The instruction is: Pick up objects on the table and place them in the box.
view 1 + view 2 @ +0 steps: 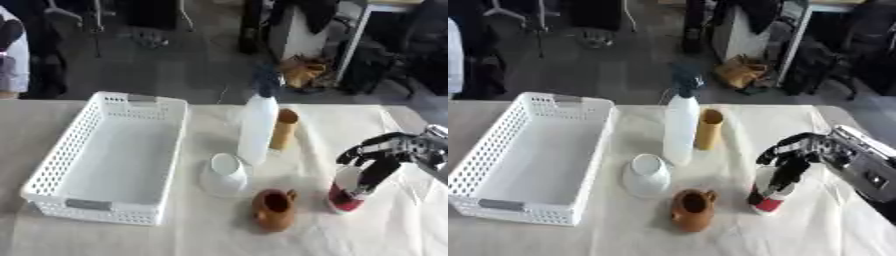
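Box [52, 170], white perforated basket at frame left, holds nothing yet. Spray bottle [258, 127], tan tube [283, 129], white cup [227, 172], brown jug [274, 209] all on cloth at centre. Right hand [798, 152], frame right, fingers open at red-and-white cup [770, 192], not lifted clear. Judgement: task barely begun.

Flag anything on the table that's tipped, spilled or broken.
Nothing spilled or broken. The white cup stands upside down, and the brown jug stands upright, mouth facing up. The right hand is open at the red-and-white cup.
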Controlling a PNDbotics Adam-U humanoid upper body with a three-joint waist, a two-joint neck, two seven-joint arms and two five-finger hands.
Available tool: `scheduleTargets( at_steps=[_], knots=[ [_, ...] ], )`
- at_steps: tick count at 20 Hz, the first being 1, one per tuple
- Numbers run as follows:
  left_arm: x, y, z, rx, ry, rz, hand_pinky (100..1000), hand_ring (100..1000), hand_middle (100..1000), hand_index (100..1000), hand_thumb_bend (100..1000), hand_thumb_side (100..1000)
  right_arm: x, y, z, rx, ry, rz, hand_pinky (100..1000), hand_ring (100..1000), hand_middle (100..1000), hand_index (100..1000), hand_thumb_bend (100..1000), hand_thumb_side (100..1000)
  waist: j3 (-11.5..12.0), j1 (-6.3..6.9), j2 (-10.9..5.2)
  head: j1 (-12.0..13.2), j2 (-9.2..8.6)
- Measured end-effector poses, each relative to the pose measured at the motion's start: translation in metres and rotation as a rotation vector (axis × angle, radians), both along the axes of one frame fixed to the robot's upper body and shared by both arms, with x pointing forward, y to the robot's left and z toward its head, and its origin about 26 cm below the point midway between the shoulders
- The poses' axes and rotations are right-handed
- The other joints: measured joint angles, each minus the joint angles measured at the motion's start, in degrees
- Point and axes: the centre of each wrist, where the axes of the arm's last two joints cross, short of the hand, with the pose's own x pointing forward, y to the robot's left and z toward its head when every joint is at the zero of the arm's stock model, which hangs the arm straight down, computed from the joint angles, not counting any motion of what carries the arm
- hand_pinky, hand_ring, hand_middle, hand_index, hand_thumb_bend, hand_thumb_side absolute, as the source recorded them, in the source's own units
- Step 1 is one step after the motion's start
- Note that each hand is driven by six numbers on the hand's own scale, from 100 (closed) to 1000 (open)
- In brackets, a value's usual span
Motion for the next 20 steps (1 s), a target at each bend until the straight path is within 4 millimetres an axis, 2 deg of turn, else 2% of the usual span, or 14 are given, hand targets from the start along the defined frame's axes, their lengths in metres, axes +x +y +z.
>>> scheduleTargets(
  at_steps=[1, 11, 20],
  knots=[
    [0.0000, 0.0000, 0.0000, 0.000, 0.001, 0.000, 959, 838, 748, 809, 100, 881, 0.0002, -0.0005, -0.0004, 0.002, 0.002, -0.002, 632, 957, 983, 987, 746, 402, 0.00, 0.00, 0.00, 0.00, 0.01],
    [0.0001, -0.0003, -0.0004, -0.005, 0.010, -0.001, 961, 828, 741, 805, 100, 882, 0.0011, -0.0035, -0.0039, 0.023, 0.024, -0.011, 577, 917, 949, 926, 679, 346, 0.01, 0.05, 0.00, -0.04, 0.44],
    [0.0000, 0.0007, -0.0014, -0.008, 0.018, 0.002, 960, 819, 733, 804, 100, 889, 0.0019, -0.0057, -0.0050, 0.025, 0.029, -0.019, 631, 932, 954, 937, 699, 379, 0.04, 0.09, 0.00, -0.35, 0.44]
  ],
)
